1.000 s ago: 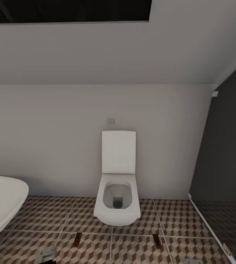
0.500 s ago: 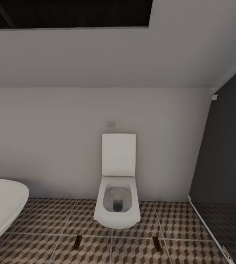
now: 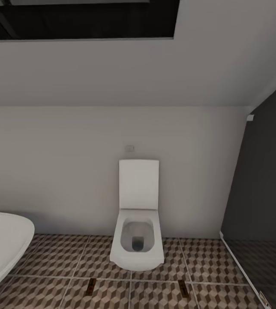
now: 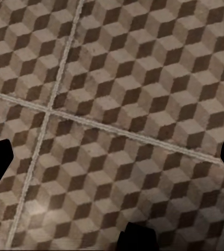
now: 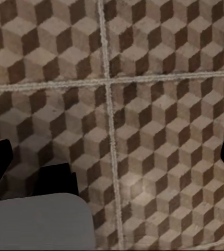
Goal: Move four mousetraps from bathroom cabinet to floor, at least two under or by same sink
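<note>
Mousetraps: two small brown slabs lie flat on the bathroom floor in front of the toilet, one at the toilet's left and one at its right, well apart. They are too small to confirm as traps; that reading is a judgement. The cabinet cannot be located from here.

Left pincer: dark finger tips sit at opposite edges of the left wrist view, so the jaws stand wide apart. Nothing lies between them; bare patterned tile and a grout crossing sit below.

Right pincer: same arrangement, jaws spread wide with nothing held. A grey block, probably part of the robot, sits near one finger.

Reason for posture: both arms point down at the floor with no load, which suits travel or repositioning rather than a grasp.

Floor: large square tiles with a brown, beige and cream cube print, pale grout.

Room: plain white wall, sloped ceiling with a dark opening above, sink rim at the left, dark glass panel at the right, a small wall plate above the toilet lid.
</note>
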### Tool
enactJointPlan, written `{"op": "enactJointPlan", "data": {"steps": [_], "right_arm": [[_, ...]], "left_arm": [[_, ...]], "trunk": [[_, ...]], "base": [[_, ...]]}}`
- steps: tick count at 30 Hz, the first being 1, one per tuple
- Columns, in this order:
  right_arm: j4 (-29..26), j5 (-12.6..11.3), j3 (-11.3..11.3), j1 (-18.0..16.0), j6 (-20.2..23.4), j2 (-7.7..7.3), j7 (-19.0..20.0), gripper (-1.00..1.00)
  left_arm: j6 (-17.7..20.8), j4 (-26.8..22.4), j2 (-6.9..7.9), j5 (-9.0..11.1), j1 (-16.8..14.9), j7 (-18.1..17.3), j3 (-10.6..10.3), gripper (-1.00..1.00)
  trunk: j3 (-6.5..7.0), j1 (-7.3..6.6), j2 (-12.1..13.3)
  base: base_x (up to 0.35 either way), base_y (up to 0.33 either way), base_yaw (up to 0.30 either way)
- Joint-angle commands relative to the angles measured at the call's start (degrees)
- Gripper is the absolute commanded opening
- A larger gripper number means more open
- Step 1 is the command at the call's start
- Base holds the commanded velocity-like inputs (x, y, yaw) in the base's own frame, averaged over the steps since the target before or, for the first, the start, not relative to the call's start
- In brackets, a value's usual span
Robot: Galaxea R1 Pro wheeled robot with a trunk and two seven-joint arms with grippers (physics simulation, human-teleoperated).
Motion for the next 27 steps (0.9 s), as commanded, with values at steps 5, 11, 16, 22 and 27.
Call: {"op": "enactJointPlan", "data": {"steps": [5, 11, 16, 22, 27], "right_arm": [[0.18, 0.61, -0.47, 0.81, -0.26, 0.03, -0.17, 1.00], [0.19, 0.61, -0.47, 2.24, -0.31, 0.02, -0.01, 1.00], [0.19, 0.61, -0.47, 3.64, -0.35, 0.11, 0.08, 1.00], [0.19, 0.63, -0.47, 4.34, -0.37, 0.12, 0.14, 1.00], [0.19, 0.63, -0.47, 4.54, -0.29, 0.13, 0.16, 1.00]], "left_arm": [[-0.43, 0.15, -1.01, -0.67, 1.29, 0.24, 0.44, 1.00], [-0.55, 0.17, -1.71, -0.77, 2.61, 0.24, 0.41, 1.00], [-0.78, 0.17, -1.97, -0.87, 3.45, 0.23, 0.38, 1.00], [-1.32, 0.18, -2.09, -0.90, 3.89, 0.21, 0.35, 1.00], [-1.52, 0.18, -2.33, -0.97, 4.49, 0.18, 0.31, 1.00]], "trunk": [[0.85, -1.11, 1.99], [1.92, -2.43, 4.39], [2.82, -3.53, 6.40], [3.90, -4.85, 8.81], [4.80, -5.94, 10.81]], "base": [[0.000, 0.000, 0.000], [0.000, 0.000, 0.000], [0.000, 0.000, 0.000], [0.000, 0.000, 0.000], [0.000, 0.000, 0.000]]}}
